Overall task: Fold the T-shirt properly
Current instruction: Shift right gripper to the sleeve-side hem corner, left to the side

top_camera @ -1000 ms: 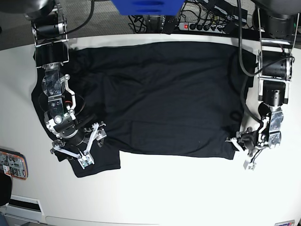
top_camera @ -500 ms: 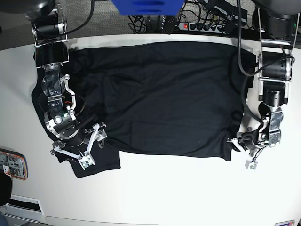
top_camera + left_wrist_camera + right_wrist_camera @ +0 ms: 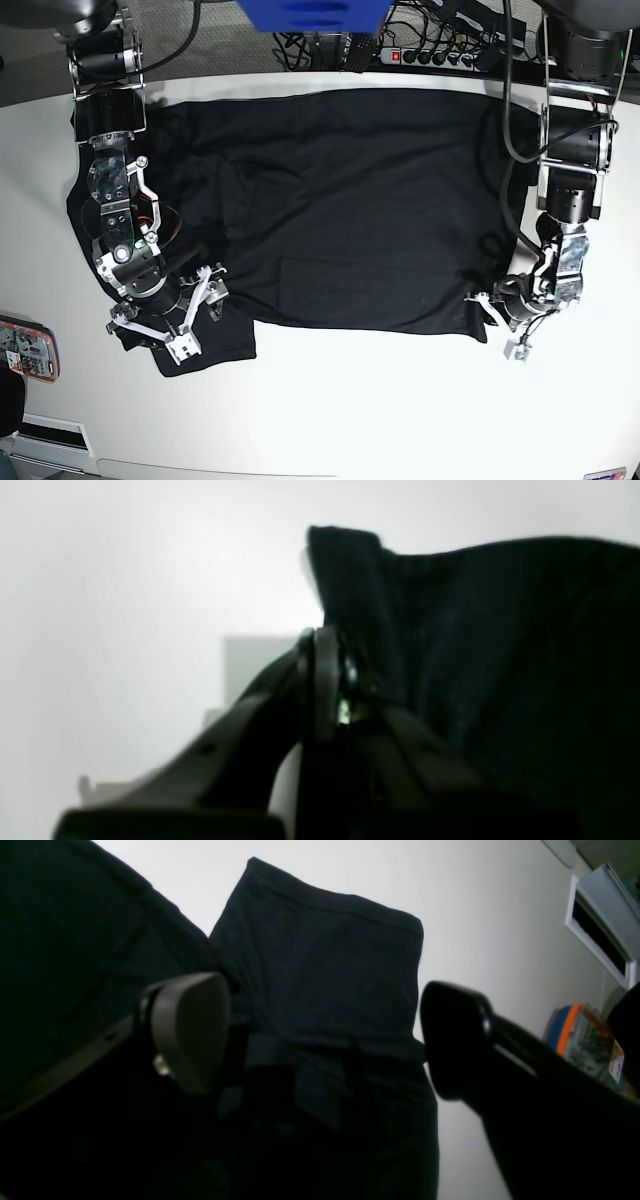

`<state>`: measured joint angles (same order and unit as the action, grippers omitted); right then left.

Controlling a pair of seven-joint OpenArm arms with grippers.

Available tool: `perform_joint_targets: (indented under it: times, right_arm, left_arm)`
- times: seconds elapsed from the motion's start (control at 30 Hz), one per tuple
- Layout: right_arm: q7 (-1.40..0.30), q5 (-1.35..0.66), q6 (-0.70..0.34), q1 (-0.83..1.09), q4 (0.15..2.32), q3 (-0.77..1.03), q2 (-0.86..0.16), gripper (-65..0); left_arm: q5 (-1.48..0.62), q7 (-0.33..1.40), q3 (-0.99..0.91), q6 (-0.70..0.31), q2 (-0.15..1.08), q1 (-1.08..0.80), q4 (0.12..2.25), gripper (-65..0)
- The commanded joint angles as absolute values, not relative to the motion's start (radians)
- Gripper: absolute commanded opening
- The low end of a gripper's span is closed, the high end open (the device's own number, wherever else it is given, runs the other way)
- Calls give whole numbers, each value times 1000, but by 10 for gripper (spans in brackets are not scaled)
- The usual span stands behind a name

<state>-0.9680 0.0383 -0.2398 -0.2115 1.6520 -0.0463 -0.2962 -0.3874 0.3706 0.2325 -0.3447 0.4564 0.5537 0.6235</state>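
The black T-shirt (image 3: pixel 340 200) lies spread flat on the white table (image 3: pixel 380 410). In the base view my left gripper (image 3: pixel 493 318) is at the shirt's near right corner. In the left wrist view its fingers (image 3: pixel 327 680) are pressed together, shut on the edge of the T-shirt (image 3: pixel 475 645), which stands up just past them. My right gripper (image 3: pixel 195 312) is raised over the near left sleeve (image 3: pixel 215 345). The right wrist view shows it open (image 3: pixel 320 1040), with the sleeve (image 3: pixel 325 965) lying below its pads (image 3: pixel 190 1030).
An orange-edged packet (image 3: pixel 25 350) lies at the table's left edge, also seen as the packet (image 3: pixel 585 1040) in the right wrist view. A power strip with cables (image 3: pixel 425 55) and a blue object (image 3: pixel 310 15) sit behind the table. Bare table runs along the front.
My left gripper has gone from open to shut at the shirt's near right corner and shifted slightly left. The right gripper has barely moved and stays open.
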Motion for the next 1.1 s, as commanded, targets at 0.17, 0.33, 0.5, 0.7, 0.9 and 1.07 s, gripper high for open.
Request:
perform_joint_targets:
  times: [0.17,0.33,0.5,0.7,0.9,1.07]
  right_arm:
    - [-952,41,-234,-242,1643,-41,-306,-91]
    - [-949,41,-234,-242,1580,-41,-306,-91]
    - [-931,42,-236,-308,1435,-44,-306,-91]
    - [-860,42,-236,-463,1234,-147,-306,-91]
    - [-727,41,-236,-607,944,-183,-305,-91]
    - [-608,42,-236,-743,704,-232,-305,-91]
  left_arm:
    - [-332,410,245,-343,456,558,625,-650]
    - [-332,410,209,-341,453,558,642,-650]
    - [-328,410,211,-341,453,503,760,-650]
    - [-328,410,211,-341,453,490,788,-650]
    - [-328,410,213,-341,458,489,788,-650]
    - [-328,410,213,-341,458,489,788,-650]
